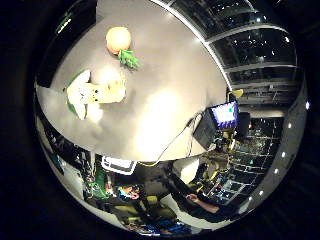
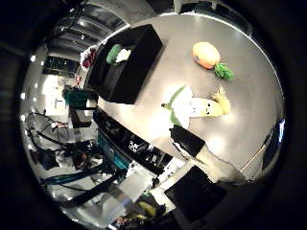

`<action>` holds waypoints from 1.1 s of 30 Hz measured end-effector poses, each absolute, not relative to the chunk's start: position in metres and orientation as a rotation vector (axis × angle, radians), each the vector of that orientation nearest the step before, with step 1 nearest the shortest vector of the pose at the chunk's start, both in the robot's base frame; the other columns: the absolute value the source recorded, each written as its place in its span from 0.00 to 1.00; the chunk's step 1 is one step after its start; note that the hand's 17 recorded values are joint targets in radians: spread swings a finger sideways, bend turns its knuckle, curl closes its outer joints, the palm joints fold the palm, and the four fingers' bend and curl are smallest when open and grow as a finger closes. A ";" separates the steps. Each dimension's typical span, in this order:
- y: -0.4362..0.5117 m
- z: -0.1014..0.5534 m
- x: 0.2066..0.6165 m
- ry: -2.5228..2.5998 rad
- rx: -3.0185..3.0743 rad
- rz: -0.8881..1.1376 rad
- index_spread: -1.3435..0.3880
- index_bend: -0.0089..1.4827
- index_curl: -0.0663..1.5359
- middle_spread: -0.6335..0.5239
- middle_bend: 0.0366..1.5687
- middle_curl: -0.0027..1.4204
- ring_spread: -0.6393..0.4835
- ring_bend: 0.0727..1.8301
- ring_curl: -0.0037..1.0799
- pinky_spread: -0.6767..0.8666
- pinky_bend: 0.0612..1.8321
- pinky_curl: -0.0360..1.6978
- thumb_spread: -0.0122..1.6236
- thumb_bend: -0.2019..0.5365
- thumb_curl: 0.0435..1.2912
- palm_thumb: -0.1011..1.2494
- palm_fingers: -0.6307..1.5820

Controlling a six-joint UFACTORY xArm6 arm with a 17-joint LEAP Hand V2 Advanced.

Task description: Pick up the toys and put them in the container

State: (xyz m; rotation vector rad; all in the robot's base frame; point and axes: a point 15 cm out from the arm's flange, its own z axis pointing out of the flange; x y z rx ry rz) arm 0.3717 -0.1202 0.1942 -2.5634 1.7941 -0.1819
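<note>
An orange plush carrot (image 2: 206, 54) with a green leafy tuft is lying on its side on the grey table (image 2: 249, 96), well in from the edges. Just beside it, a pale yellow plush corn cob (image 2: 197, 107) with green and white husks is lying flat. A black container (image 2: 125, 64) is sitting near the table's edge, holding a green and white toy (image 2: 116, 54).

Right hand (image 2: 201, 158), seen in thumb side palm view only: black blocky segment w/ squared edges, joined to a white/light-grey casing section, then more black body at the view's edge. No screws or markings legible.
</note>
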 end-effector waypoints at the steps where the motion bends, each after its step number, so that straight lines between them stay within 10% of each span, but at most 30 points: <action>1: -0.120 0.189 0.371 1.795 -2.567 -0.173 0.53 0.12 0.22 0.56 0.11 0.23 0.71 0.07 0.24 0.69 0.15 0.20 0.62 0.24 0.24 0.61 0.36; 33: -0.137 0.071 0.397 1.747 -2.668 -0.089 0.52 0.13 0.24 0.56 0.10 0.23 0.71 0.06 0.21 0.69 0.12 0.20 0.61 0.24 0.26 0.63 0.37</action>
